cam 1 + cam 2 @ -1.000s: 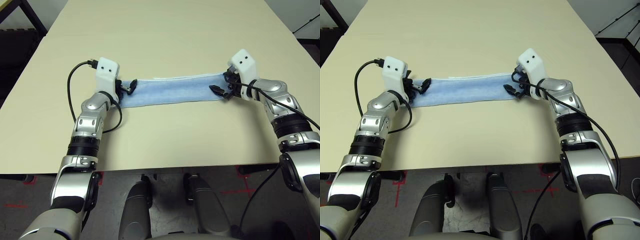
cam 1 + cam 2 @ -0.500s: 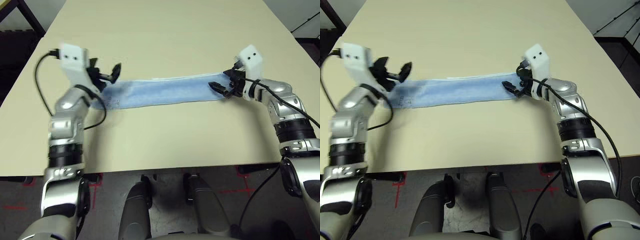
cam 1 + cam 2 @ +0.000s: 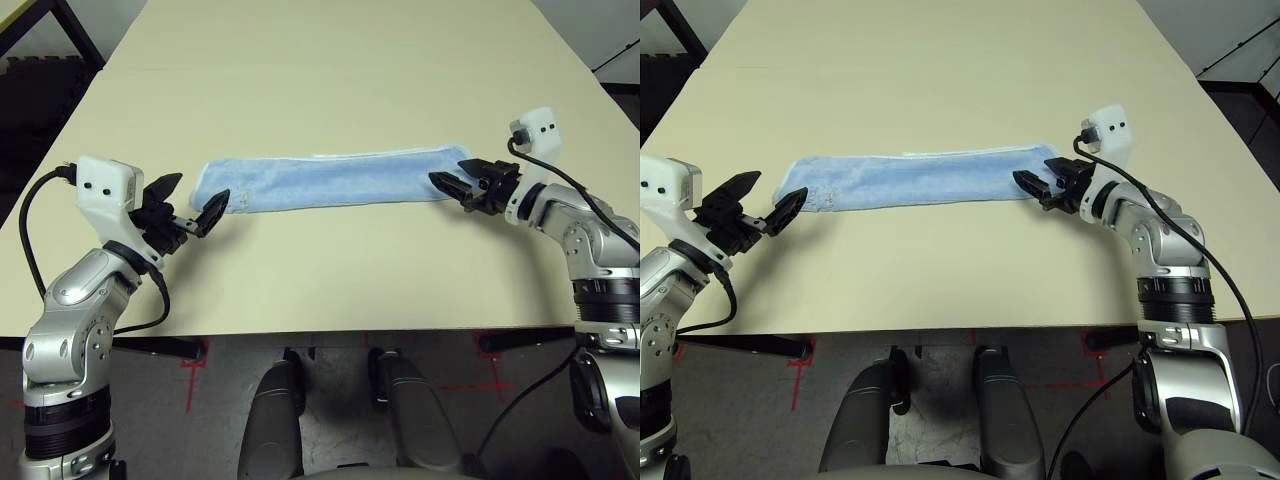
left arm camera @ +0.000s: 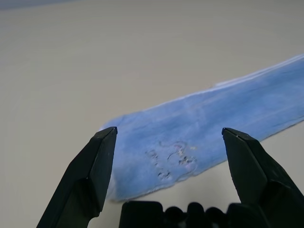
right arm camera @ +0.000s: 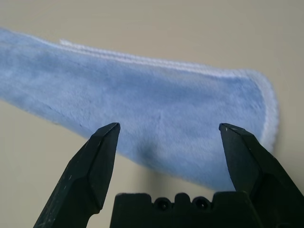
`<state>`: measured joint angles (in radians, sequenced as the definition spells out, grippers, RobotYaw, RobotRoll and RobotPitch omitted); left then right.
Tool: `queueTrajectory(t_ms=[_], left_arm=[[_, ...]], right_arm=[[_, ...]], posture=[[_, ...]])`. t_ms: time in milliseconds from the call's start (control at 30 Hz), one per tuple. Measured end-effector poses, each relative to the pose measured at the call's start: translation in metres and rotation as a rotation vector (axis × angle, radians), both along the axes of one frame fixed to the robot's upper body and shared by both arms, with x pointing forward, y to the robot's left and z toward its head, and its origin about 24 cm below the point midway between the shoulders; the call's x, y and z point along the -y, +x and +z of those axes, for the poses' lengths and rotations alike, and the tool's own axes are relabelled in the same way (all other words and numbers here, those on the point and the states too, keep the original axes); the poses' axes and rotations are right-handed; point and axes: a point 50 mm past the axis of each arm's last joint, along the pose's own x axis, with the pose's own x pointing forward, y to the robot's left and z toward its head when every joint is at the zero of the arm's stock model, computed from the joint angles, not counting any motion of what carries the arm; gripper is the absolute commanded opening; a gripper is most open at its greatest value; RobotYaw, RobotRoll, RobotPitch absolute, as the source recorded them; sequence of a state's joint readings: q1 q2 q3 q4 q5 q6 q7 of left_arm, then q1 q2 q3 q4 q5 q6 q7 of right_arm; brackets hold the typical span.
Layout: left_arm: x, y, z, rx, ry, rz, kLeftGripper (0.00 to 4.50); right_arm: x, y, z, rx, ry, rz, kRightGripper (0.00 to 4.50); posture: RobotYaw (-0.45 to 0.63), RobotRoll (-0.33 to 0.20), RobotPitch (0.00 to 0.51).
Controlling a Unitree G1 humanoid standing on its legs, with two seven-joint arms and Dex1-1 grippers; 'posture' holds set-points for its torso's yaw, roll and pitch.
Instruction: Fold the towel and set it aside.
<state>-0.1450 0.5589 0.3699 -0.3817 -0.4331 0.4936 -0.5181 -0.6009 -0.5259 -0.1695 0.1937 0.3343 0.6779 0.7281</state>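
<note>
Left eye view: one towel [image 3: 330,180], light-blue terry, folded into a long narrow strip, lying flat across the middle of the beige desk [image 3: 330,60]. White stitched edging runs along its far long side. Two hands. Left hand [image 3: 193,203] hovers just off the strip's left end, its two black fingers spread wide, holding nothing. Right hand [image 3: 462,182] sits at the strip's right end, fingers parted, also holding nothing; fingertips close by the cloth edge, contact not clear.

Right eye view: same layout; one strip, two hands at opposite ends, smooth matte desk top.

Left wrist view: two black tapered fingers [image 4: 88,171] set wide apart. Between them, the towel's rounded end with a small dark embroidered motif [image 4: 172,160] on the nap.

Right wrist view: two black fingers [image 5: 90,166] spread wide, framing the towel's other end; soft pile, curved corner, white edging [image 5: 266,102] around the end and far side
</note>
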Motion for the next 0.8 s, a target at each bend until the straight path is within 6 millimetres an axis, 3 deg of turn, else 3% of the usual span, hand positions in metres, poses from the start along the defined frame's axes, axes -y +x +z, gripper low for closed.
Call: queueTrajectory(t_ms=[167, 333, 567, 800], left_arm=[[0.011, -0.002, 0.004, 0.045, -0.039, -0.18, 4.47], [0.01, -0.002, 0.005, 0.059, 0.07, -0.346, 4.47], [-0.002, 0.01, 0.01, 0.077, 0.122, -0.414, 4.47], [0.0, 0.014, 0.006, 0.071, 0.128, -0.432, 4.47]], right_arm=[[0.007, -0.003, 0.002, 0.004, 0.003, 0.007, 4.5], [0.017, -0.014, -0.011, -0.045, 0.018, -0.001, 4.5], [0.026, -0.031, -0.012, -0.093, 0.081, -0.048, 4.5], [0.029, -0.043, -0.018, -0.231, 0.201, -0.153, 4.5]], posture=[[-0.15, 0.0, 0.234], [-0.16, 0.0, 0.241], [-0.19, 0.0, 0.247], [-0.21, 0.0, 0.249]])
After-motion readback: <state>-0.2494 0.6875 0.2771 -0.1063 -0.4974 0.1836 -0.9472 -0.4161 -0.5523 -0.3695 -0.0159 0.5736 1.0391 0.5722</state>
